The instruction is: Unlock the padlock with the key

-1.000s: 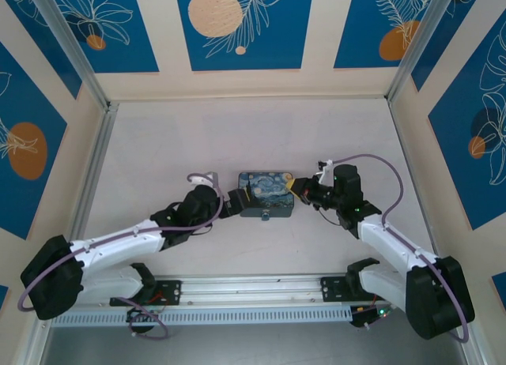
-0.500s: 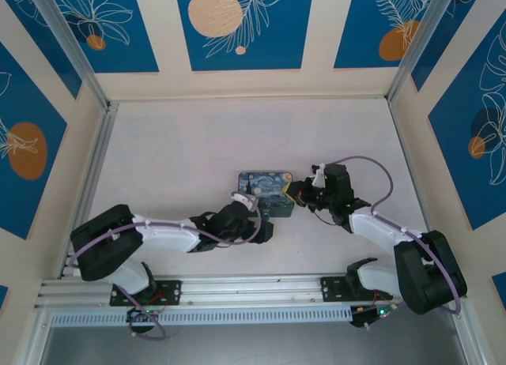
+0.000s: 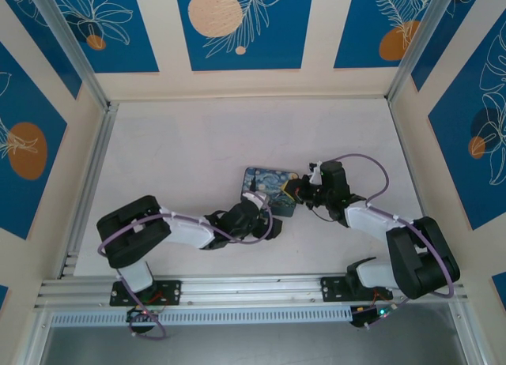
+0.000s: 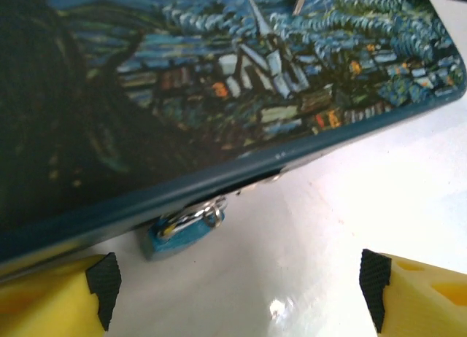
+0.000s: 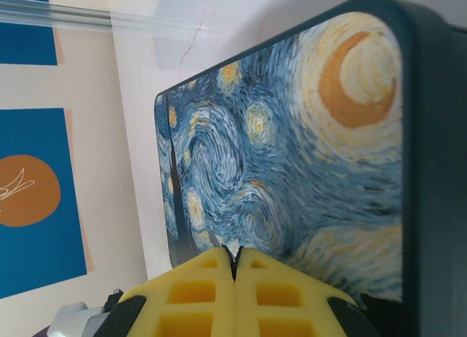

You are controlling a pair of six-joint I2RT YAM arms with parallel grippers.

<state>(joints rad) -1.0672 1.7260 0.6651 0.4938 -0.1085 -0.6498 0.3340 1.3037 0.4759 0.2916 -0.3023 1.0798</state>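
The padlock (image 4: pixel 182 231) hangs at the near edge of the painted box (image 4: pixel 219 82). The left gripper (image 4: pixel 239 282) has its jaws spread before it, while the right gripper (image 5: pixel 235 268) has its jaws pressed together at the lid.

Just ahead of my left gripper (image 4: pixel 237 286) stands the box (image 4: pixel 182 96). The padlock (image 4: pixel 182 231) hangs from the box's front edge. It is in front of the gap between my fingers (image 4: pixel 102 279), closer to the left one and apart from both, with the table (image 4: pixel 328 220) under it. My right gripper (image 5: pixel 235 268) is at the right end of the box, and the lid stretches ahead of its tips. I cannot tell if they touch.
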